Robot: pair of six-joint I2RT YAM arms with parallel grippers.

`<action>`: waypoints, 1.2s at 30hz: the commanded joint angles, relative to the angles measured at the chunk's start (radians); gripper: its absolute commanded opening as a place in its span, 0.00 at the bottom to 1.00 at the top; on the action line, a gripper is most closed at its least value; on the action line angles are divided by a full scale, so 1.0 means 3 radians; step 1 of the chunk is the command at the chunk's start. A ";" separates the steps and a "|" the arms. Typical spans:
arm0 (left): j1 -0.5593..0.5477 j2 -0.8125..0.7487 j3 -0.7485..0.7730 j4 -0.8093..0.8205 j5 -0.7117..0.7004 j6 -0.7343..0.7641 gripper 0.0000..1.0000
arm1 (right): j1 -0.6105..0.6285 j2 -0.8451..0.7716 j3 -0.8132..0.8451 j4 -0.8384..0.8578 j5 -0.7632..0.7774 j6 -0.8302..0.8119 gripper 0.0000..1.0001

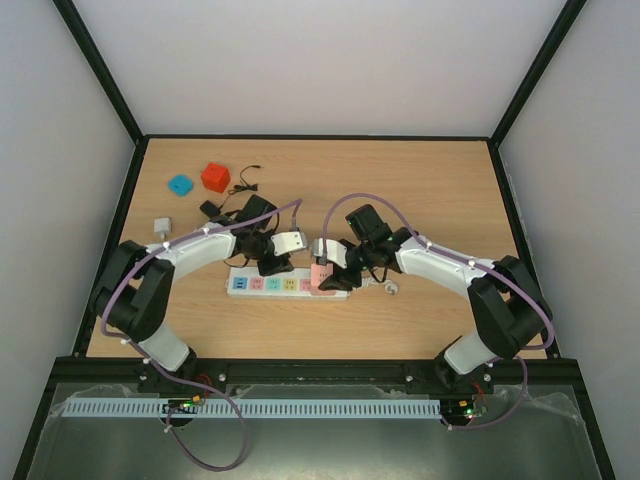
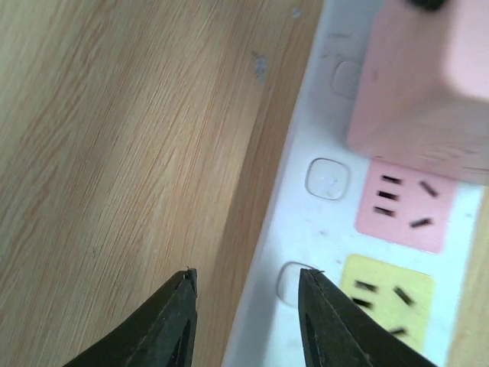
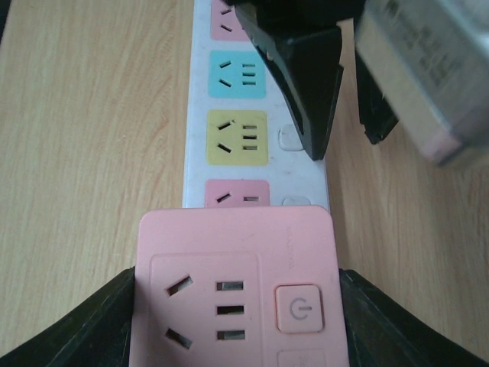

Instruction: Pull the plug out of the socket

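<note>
The socket [image 1: 270, 284] is a long white strip with coloured outlet faces, lying across the middle of the table. A pink square plug [image 1: 321, 277] with its own outlet face and power button stands over the strip's right end. My right gripper [image 3: 237, 306] is shut on the plug [image 3: 237, 283], one finger on each side. Whether its pins are still in the strip is hidden. My left gripper [image 2: 249, 274] hangs open over the socket [image 2: 306, 229], one fingertip above its white edge by the yellow outlet [image 2: 386, 294] and the other above bare wood. It holds nothing.
At the back left lie a red cube [image 1: 214, 177], a blue block [image 1: 180, 184], a small white adapter [image 1: 161, 225] and a black charger with its cable [image 1: 225, 200]. A small white ring [image 1: 391, 289] lies right of the strip. Black frame posts edge the table.
</note>
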 commanded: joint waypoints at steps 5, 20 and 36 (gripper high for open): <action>-0.0096 -0.0455 -0.0249 -0.0236 0.0018 0.0134 0.44 | 0.0010 -0.0027 -0.0073 0.0199 -0.0139 -0.0016 0.24; -0.0207 -0.0141 -0.0696 -0.0035 -0.0745 0.0475 0.39 | 0.0010 -0.0066 0.0025 0.0128 -0.0205 -0.0007 0.24; -0.0204 -0.0059 -0.0751 -0.0048 -0.0845 0.0510 0.36 | 0.0010 -0.0114 0.0171 0.0012 -0.0236 0.0005 0.24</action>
